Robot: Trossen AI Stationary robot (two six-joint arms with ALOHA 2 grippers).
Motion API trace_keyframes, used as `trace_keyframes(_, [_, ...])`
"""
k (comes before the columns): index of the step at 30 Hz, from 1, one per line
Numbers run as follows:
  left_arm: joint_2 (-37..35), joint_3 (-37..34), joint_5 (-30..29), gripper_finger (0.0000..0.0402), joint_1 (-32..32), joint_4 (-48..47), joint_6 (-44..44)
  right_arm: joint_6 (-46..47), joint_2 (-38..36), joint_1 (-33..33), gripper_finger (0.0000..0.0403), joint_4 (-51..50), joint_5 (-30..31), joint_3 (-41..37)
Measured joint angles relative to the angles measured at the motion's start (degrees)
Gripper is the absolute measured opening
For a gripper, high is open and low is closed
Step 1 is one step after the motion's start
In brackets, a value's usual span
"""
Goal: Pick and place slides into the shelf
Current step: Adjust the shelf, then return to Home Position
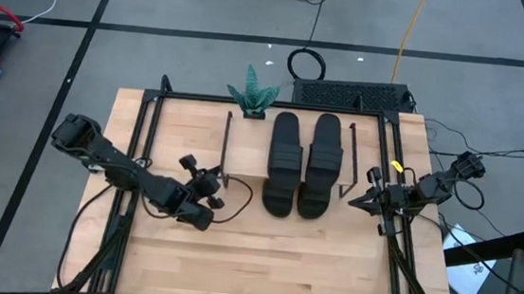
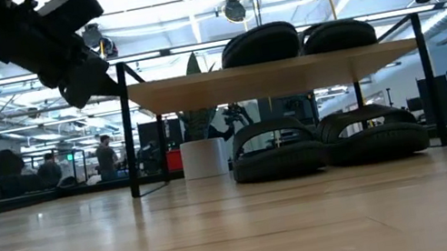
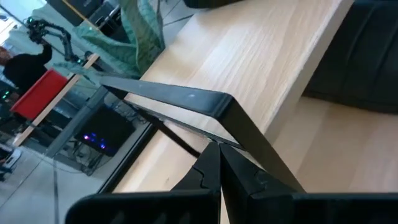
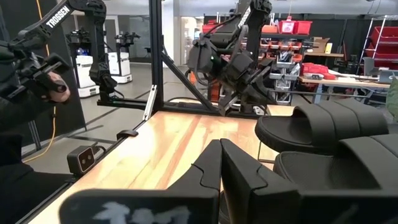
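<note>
While the high view shows two slides (image 1: 301,163) paired on the shelf (image 1: 243,143) and two sticking out from under its front edge between both arms, the low view shows two above, two beneath on the counter (image 2: 225,236), and both wrist views show clenched, empty jaws.

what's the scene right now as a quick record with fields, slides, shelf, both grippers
slides on top: two slides lie side by side on the shelf's top board
slides below: two more sit on the table under the board
shelf: low rack with a wood top and black legs, at the table's far middle
left gripper: shut, empty, by the shelf's left legs
right gripper: shut, empty, by the shelf's right side
other: green paper plant behind the shelf
</note>
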Motion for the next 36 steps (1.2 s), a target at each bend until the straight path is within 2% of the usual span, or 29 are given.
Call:
trace_keyframes(6, [0.0, 0.0, 0.0, 0.0, -0.6, 1.9, 2.1, 0.0, 0.0, 0.0, 0.0, 0.0, 0.0, 0.0])
trace_keyframes(17, [0.0, 0.0, -0.1, 0.0, -0.6, -0.1, 1.2, 0.2, 0.0, 0.0, 0.0, -0.4, 0.0, 0.0])
trace_keyframes(21, [0.0, 0.0, -2.6, 0.0, -0.5, -5.4, -4.0, 0.2, 0.0, 0.0, 0.0, -0.3, 0.0, 0.0])
trace_keyframes(28, [-0.6, 0.0, -3.7, 0.0, -1.1, -17.8, -16.8, 0.2, 0.0, 0.0, 0.0, -0.4, 0.0, 0.0])
trace_keyframes(34, [-3.3, 0.0, -7.7, 0.0, -5.3, -25.9, -23.7, 0.2, 0.0, 0.0, 0.0, -0.4, 0.0, 0.0])
trace_keyframes(36, [-4.6, 0.1, -10.8, 0.0, -7.5, -26.2, -24.2, -0.1, 0.0, 0.0, 0.0, -0.4, 0.0, 0.0])
